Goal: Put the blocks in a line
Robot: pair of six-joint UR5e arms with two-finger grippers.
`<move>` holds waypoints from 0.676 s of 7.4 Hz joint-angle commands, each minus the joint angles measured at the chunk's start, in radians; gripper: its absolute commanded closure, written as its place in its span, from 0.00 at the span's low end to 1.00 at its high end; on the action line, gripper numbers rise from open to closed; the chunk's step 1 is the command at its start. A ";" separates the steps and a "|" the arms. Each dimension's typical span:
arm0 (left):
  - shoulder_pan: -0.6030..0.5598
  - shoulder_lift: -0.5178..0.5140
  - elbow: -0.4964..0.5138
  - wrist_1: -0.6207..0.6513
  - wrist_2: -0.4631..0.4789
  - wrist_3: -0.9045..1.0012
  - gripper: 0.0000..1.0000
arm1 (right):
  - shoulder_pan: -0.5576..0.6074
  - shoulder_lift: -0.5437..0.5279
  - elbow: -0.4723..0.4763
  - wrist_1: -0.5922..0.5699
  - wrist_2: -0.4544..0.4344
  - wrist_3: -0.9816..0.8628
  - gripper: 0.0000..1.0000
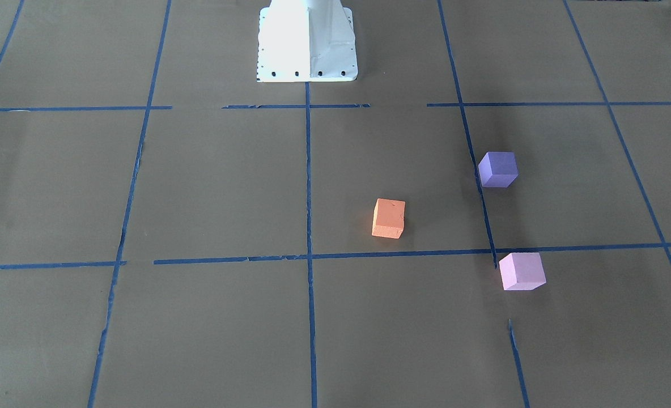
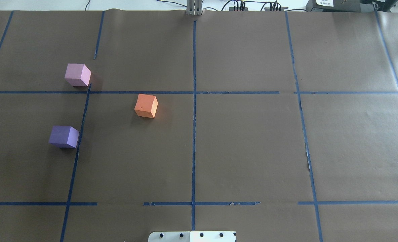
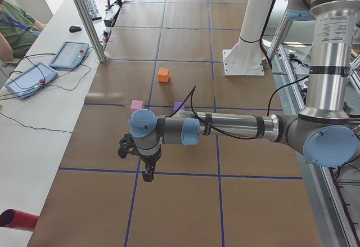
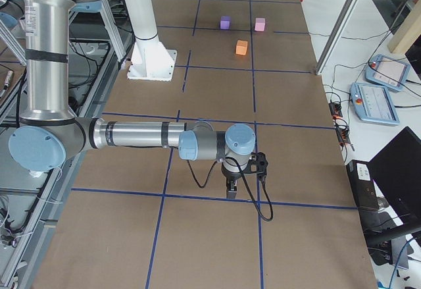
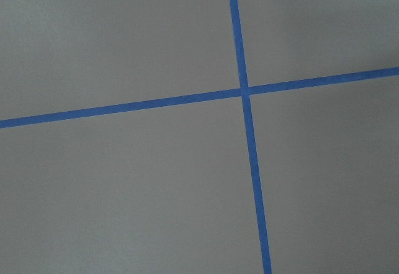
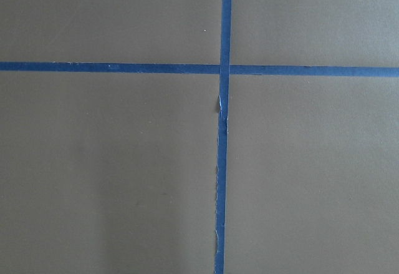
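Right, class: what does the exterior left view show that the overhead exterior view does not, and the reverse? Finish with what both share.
Only exterior left: the left arm stretched out over the table, its hand pointing down, plus two teach pendants on a white side bench.
Only overhead: a labelled dark box and plugged cables beyond the table's far edge.
Both: the orange block, violet-purple block, pale pink block, blue tape grid and white robot base.
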 commanded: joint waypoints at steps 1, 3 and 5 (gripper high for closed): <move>0.001 -0.001 -0.002 0.000 0.000 0.000 0.00 | 0.000 0.000 0.000 0.000 0.000 0.000 0.00; 0.004 -0.014 0.001 -0.001 0.000 -0.009 0.00 | -0.001 0.000 0.000 0.000 0.000 0.000 0.00; 0.048 -0.078 -0.034 0.005 0.009 -0.015 0.00 | 0.000 0.000 0.000 0.000 0.000 0.000 0.00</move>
